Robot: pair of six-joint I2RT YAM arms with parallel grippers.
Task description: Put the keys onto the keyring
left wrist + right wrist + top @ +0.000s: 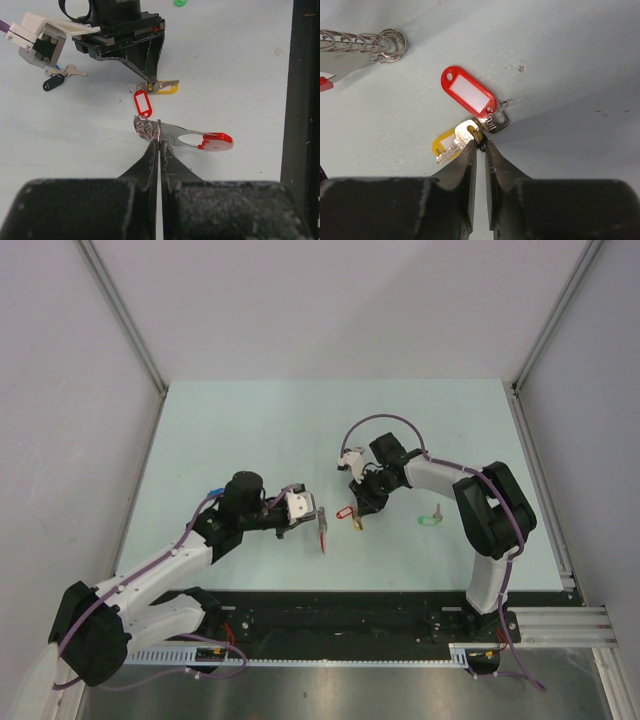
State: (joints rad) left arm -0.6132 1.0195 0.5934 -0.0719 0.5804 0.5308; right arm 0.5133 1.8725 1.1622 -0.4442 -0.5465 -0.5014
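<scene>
pale table (250,430), red-tagged key (345,512), green-tagged key (430,519)

From here the tight spot is mid-table, where the left gripper (159,142) and the right gripper (481,146) nearly meet. Between them lie a red plastic key tag (142,104), the silver key with a yellow tag (451,144) pinched by the right fingertips, and the red-ended steel keyring (217,141) clamped by the left. A green-tagged key (430,520) sits in the right arm's crook. The far half of the pale table (250,430) gives open passage.
</scene>
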